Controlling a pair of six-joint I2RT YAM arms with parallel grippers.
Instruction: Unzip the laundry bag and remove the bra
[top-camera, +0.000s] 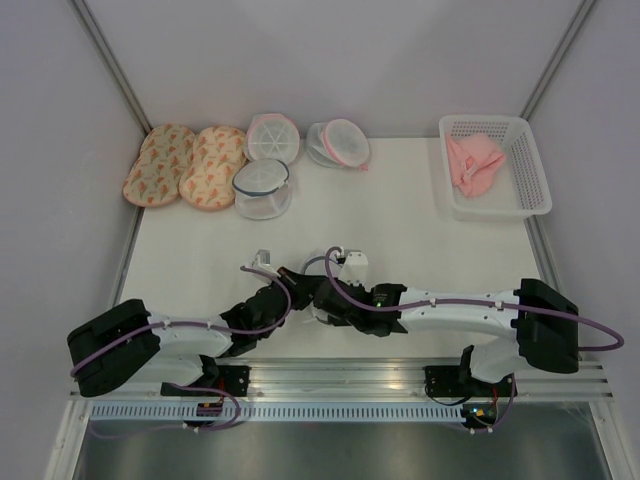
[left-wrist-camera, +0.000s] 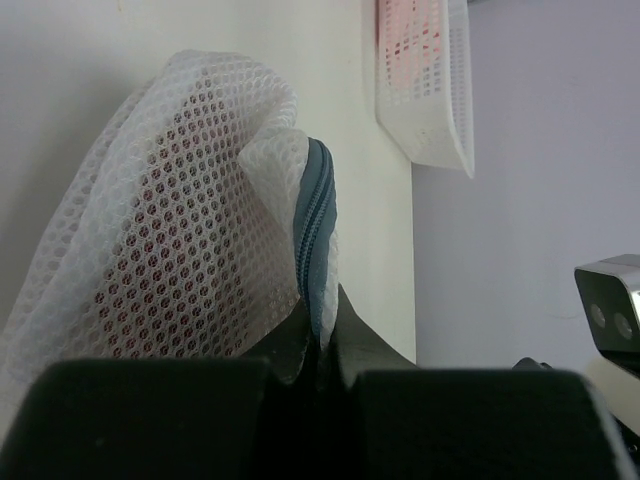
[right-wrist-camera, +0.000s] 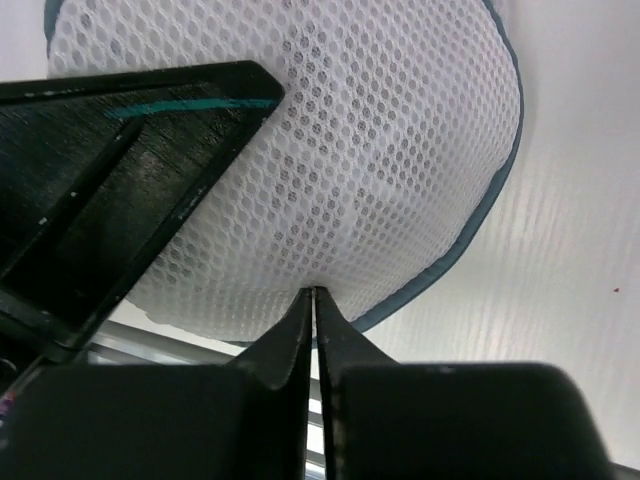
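Observation:
The laundry bag, white mesh with a blue-grey zipper rim, is held between both grippers near the table's front middle. The arms hide it in the top view. My left gripper is shut on the zipper rim, which stands up between the fingers. The dark red bra shows through the mesh inside the bag. My right gripper is shut on the edge of the bag's mesh, next to the blue-grey rim. In the top view the left gripper and right gripper meet.
A second blue-rimmed mesh bag lies at the back left, with two pink-rimmed mesh bags and two peach pads. A white basket at the back right holds a pale pink cloth.

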